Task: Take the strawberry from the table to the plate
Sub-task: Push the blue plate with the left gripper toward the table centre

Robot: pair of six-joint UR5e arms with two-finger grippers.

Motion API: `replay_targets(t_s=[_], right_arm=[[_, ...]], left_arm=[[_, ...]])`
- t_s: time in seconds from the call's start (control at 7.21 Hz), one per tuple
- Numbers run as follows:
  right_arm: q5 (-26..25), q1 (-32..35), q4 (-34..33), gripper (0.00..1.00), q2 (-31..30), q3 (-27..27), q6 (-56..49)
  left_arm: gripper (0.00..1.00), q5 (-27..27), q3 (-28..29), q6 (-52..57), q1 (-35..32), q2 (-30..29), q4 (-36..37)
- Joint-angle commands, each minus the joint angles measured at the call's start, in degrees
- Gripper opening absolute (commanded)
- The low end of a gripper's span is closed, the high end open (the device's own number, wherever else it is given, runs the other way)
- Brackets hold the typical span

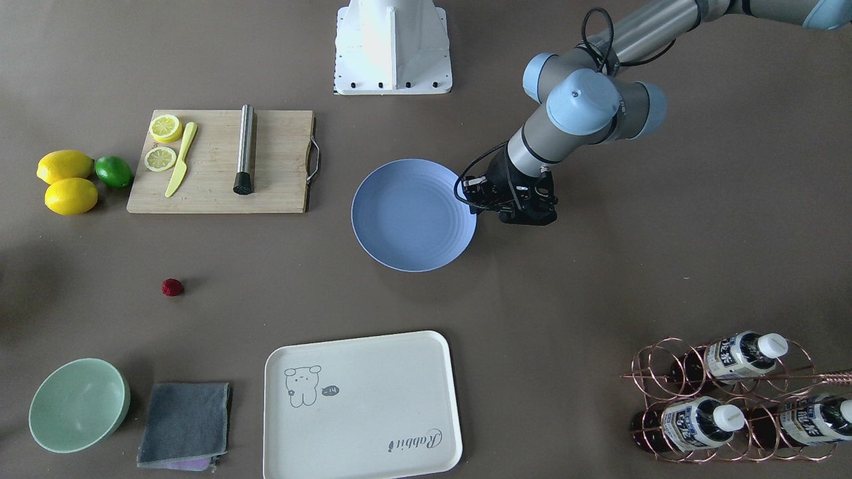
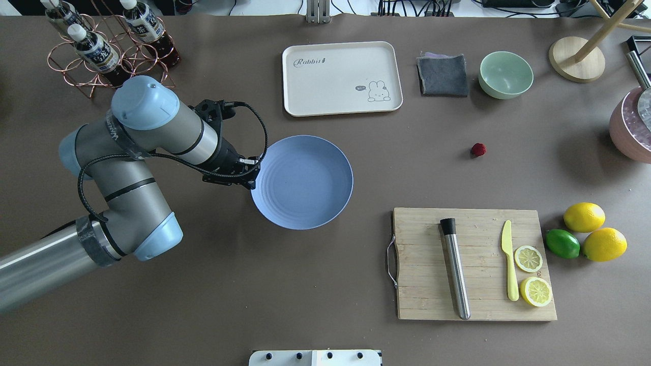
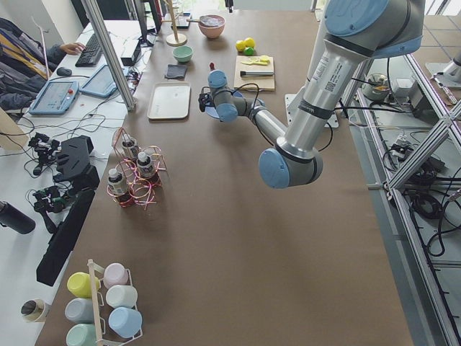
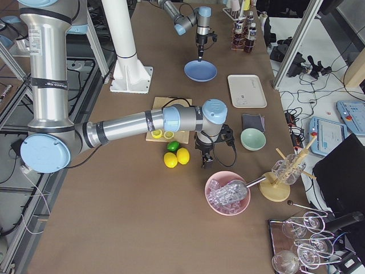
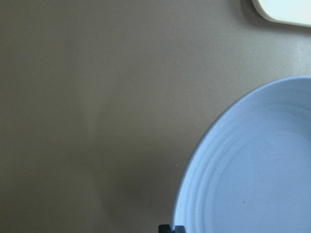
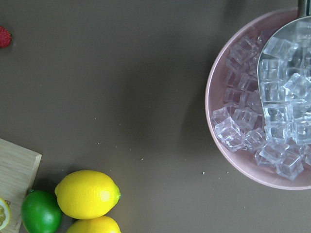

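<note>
The strawberry (image 2: pixel 477 149), a small dark-red berry, lies alone on the brown table (image 2: pixel 407 168), well to the right of the blue plate (image 2: pixel 302 181). It also shows in the front view (image 1: pixel 172 287) and at the top left corner of the right wrist view (image 6: pixel 4 36). My left gripper (image 2: pixel 249 179) hangs at the plate's left rim, fingertips closed on it and holding it. The plate (image 5: pixel 257 165) fills the left wrist view's lower right. My right gripper (image 4: pixel 204 162) shows only in the right side view, between the lemons and an ice bowl; it is open and holds nothing.
A wooden cutting board (image 2: pixel 473 244) carries a steel muddler, a yellow knife and lemon slices. Two lemons and a lime (image 2: pixel 562 243) lie beside it. A mint bowl (image 2: pixel 505 74), grey cloth (image 2: pixel 443 75), cream tray (image 2: pixel 342 78), bottle rack (image 2: pixel 101 48) and pink ice bowl (image 6: pixel 218 160) stand around.
</note>
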Motion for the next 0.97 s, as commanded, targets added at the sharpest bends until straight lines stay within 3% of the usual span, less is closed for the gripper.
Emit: replay_targets(t_s=[0.0,0.14,0.28,0.42,0.55,0.69,0.83], right_arm=[[1.34,-0.88,1.70,1.00,-0.24,-0.15,-0.31],[1.43,-1.15,3.27,1.00,-0.33,-0.15,-0.31],[2.56,-1.32,3.29,1.00,-0.50,-0.33,-0.05],[2.92,-1.59,3.72,1.00,-0.59,-0.24,-0.14],[3.01,-1.94,4.68,1.00,-0.42,-0.24,0.38],[3.80,-3.77,4.69,1.00,0.63,0.02,3.35],[4.07,-6.92,4.87,0.99,5.25,0.28,12.95]], left_arm=[[0.00,3.12,1.81,-1.21,2.37,-1.48,0.14],[0.00,3.12,1.81,-1.39,2.37,-1.48,0.14],[0.26,3.12,1.81,-1.39,2.37,-1.48,0.14],[0.68,3.12,1.81,-1.39,2.63,-1.30,0.14],[0.76,3.12,1.38,-1.39,2.46,-1.13,0.22],[0.75,2.69,0.59,-1.48,0.98,-1.04,0.66],[0.75,2.59,-1.51,-1.39,-0.95,0.44,0.92]])
